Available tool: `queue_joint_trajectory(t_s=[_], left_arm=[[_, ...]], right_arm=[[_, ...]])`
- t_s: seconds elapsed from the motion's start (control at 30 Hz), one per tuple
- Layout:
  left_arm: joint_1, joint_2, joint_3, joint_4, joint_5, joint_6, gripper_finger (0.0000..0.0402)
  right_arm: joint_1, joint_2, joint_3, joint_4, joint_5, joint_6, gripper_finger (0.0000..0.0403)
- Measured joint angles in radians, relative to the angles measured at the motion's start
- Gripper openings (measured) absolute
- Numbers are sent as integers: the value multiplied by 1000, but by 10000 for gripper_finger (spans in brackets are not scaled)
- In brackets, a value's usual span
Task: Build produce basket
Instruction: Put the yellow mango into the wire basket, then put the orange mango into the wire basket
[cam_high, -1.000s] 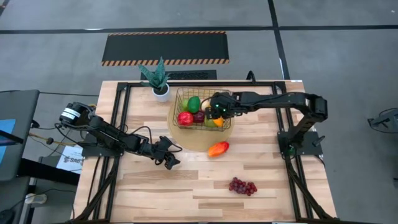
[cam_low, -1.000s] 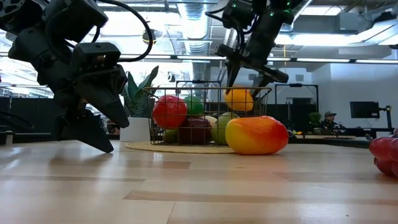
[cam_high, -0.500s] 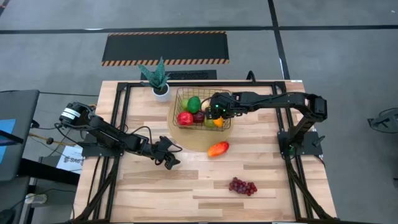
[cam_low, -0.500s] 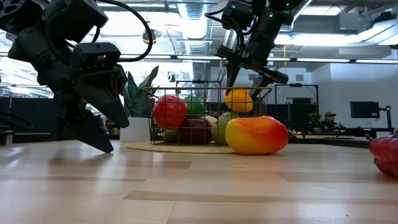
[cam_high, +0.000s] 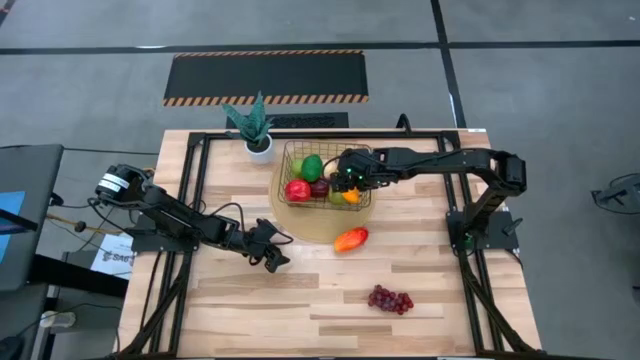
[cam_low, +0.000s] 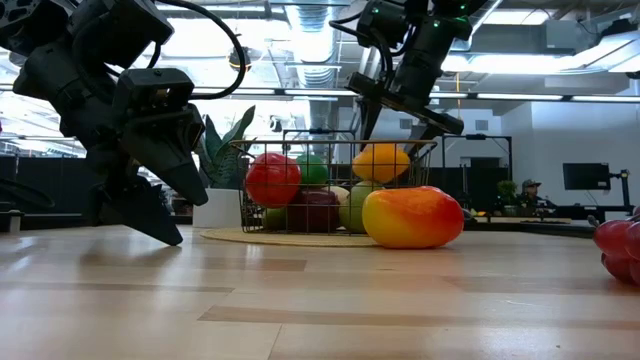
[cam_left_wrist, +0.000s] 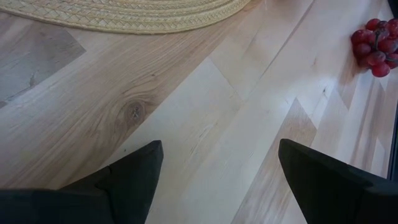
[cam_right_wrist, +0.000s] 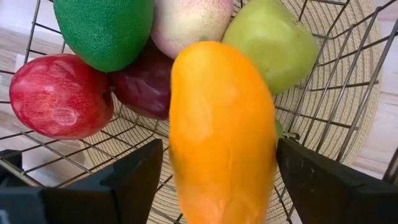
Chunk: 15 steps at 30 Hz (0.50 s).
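The gold wire basket (cam_high: 283, 170) stands on a round woven mat (cam_high: 310, 226) and holds a red apple (cam_high: 297, 189), a green lime (cam_high: 312, 167), a dark red fruit (cam_high: 320, 187) and a green pear (cam_right_wrist: 273, 43). My right gripper (cam_right_wrist: 219, 149) hangs open over the basket's right side. A yellow-orange fruit (cam_right_wrist: 224, 124) lies between its fingers, with a slim gap on each side, among the other fruits. An orange-red mango (cam_high: 351, 238) and purple grapes (cam_high: 390, 299) lie on the table. My left gripper (cam_high: 275, 262) waits open, low over the bare table.
A spiky potted plant (cam_high: 255, 128) stands at the far edge, left of the basket. A black frame (cam_high: 190, 200) runs along the table's sides. Bare wood lies between the mat and the table's near edge, left of the grapes.
My right gripper has opened where it hangs and let go of the yellow-orange fruit. The fruit has sunk a little onto the fruits in the basket.
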Motion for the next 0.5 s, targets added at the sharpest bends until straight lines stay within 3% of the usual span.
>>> queue_joint_trajectory(t_s=[0.5], left_arm=[[0, 1, 0, 4, 0, -2, 316]], right_arm=[[11, -118, 2, -18, 0, 0, 329]])
